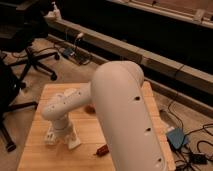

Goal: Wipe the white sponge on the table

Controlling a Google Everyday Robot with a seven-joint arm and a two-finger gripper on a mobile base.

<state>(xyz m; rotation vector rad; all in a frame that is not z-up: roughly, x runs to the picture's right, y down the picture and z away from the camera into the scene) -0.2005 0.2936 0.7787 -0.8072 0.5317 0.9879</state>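
Your end effector (62, 136) sits low on the pale wooden plank desk (45, 100); its grip state cannot be told. A wide sweep could knock off the small reddish object (101, 150) to its right.

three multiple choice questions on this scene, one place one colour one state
1. Where is the end effector? A) over the table's near-left part B) above the blue box C) on the back ledge
2. What colour is the arm? A) black B) white C) red
3. How does the office chair stand? A) tipped over B) on the table C) upright on the floor
Answers: 1 A, low over the wood near its left edge; 2 B, white shell; 3 C, legs on the floor.
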